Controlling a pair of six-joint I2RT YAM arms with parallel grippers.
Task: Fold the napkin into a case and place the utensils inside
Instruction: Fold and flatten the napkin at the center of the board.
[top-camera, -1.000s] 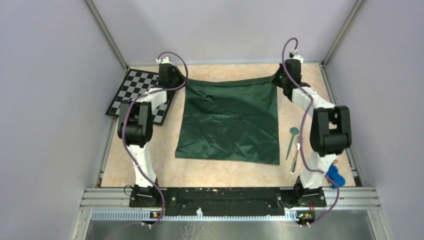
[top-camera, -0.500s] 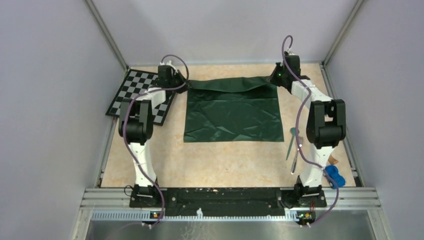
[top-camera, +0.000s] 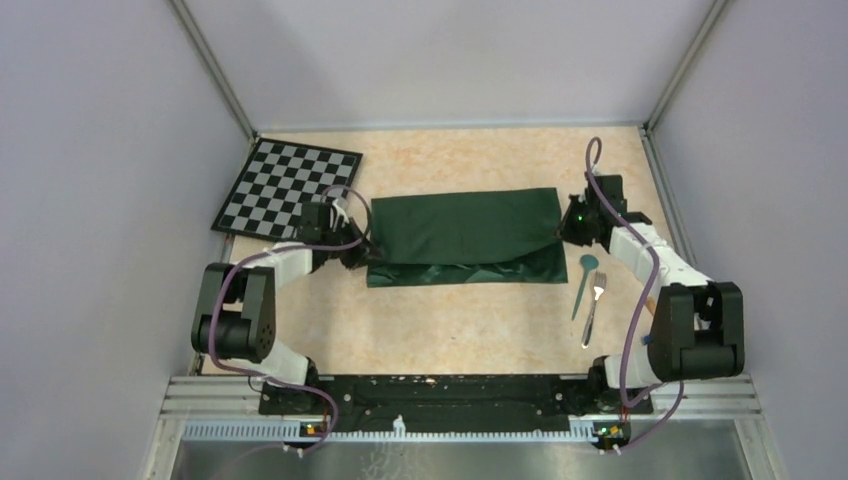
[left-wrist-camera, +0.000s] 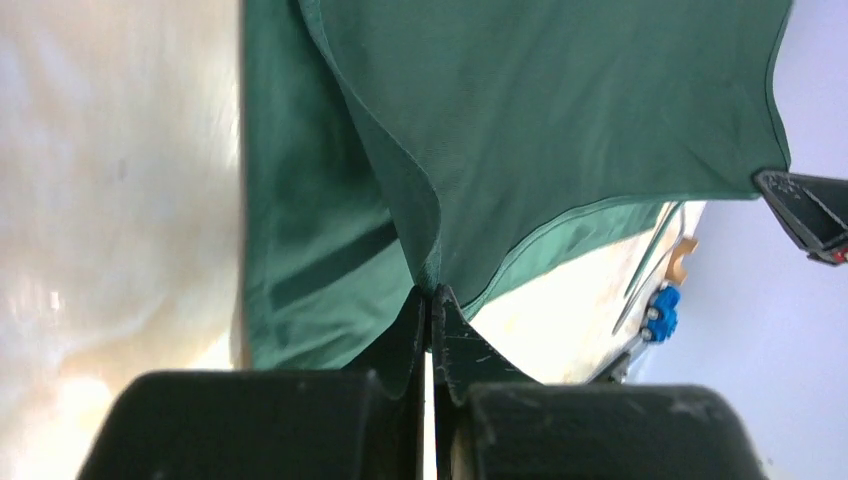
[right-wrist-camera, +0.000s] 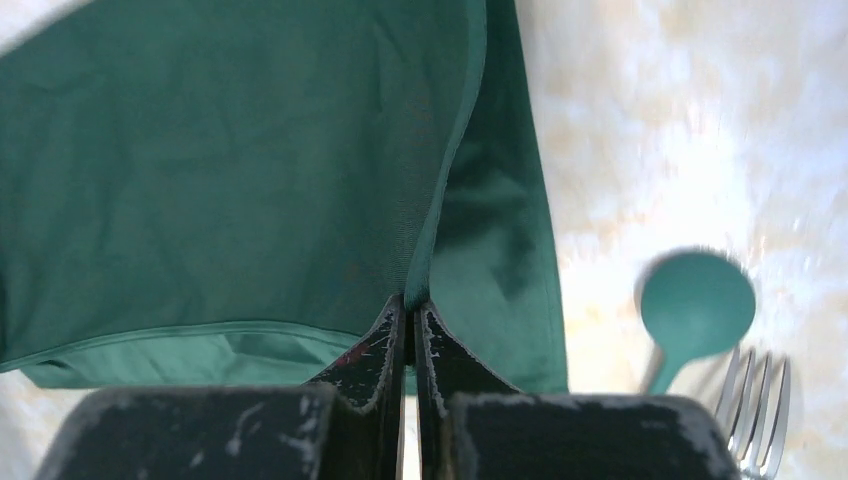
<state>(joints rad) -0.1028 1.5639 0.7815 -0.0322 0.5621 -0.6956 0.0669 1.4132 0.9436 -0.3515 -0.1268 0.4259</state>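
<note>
Nearest you, the fork (top-camera: 594, 305) and teal spoon (top-camera: 588, 264) lie on the worktop (top-camera: 450, 325) just right of the napkin (top-camera: 465, 228), doubled into a wide band mid-worktop. Your left hand (left-wrist-camera: 430, 295) and right hand (right-wrist-camera: 408, 305) are each clenched on an end corner of its upper layer; the cloth looks thin, limp, likely slick, so take it by hemmed corners and hold it taut. How deep each pinch bites is hidden, as is most of the lower layer.
</note>
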